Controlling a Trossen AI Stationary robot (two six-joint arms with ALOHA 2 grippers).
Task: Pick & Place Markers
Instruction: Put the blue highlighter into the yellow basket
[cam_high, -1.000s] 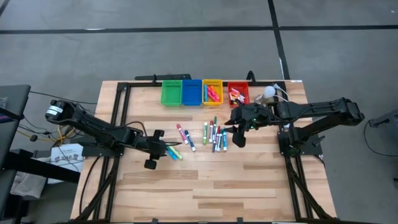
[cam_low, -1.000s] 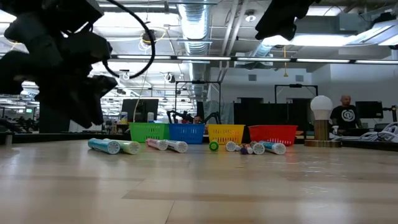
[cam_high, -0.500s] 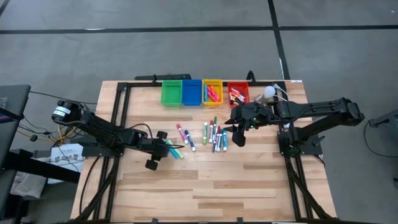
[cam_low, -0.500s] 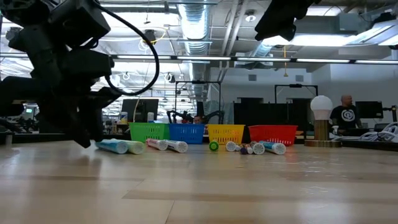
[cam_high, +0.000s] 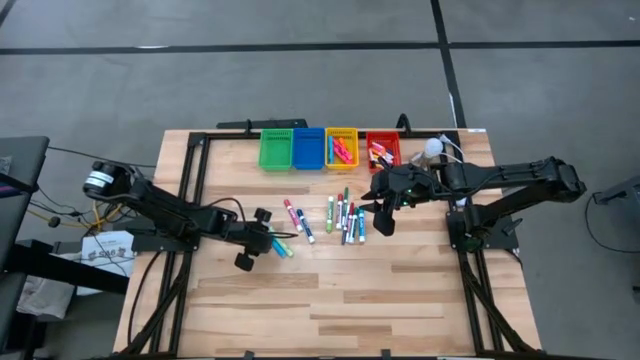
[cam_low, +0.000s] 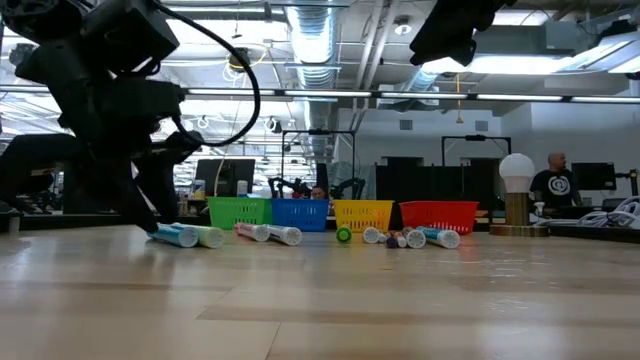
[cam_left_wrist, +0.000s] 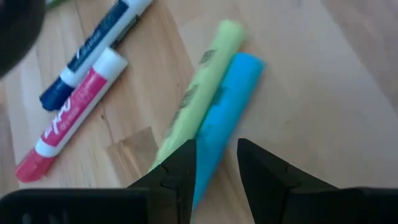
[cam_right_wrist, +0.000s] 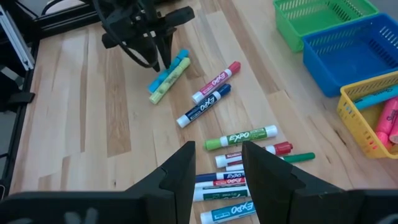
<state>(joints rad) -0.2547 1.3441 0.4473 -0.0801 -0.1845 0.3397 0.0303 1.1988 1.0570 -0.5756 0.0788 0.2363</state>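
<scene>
Left gripper (cam_left_wrist: 214, 163) narrowly open astride cyan marker (cam_left_wrist: 222, 118) (yellow one (cam_left_wrist: 198, 93) touching alongside), right gripper (cam_right_wrist: 217, 163) aloft, part-open, empty

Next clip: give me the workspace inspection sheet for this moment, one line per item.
Surface: wooden table, bare at the near side.
Job's things: markers loose mid-table; cyan marker and yellow-green marker lie side by side; more markers in the yellow bin and red bin.
Clutter: green bin and blue bin, contents not visible; white lamp at the far right corner.
Grippers: left gripper low over the cyan marker, fingers straddling its end; right gripper above the marker pile, nothing between its fingers.
Cables: a bundle beside the table's left edge.
Surroundings: a person far behind.
</scene>
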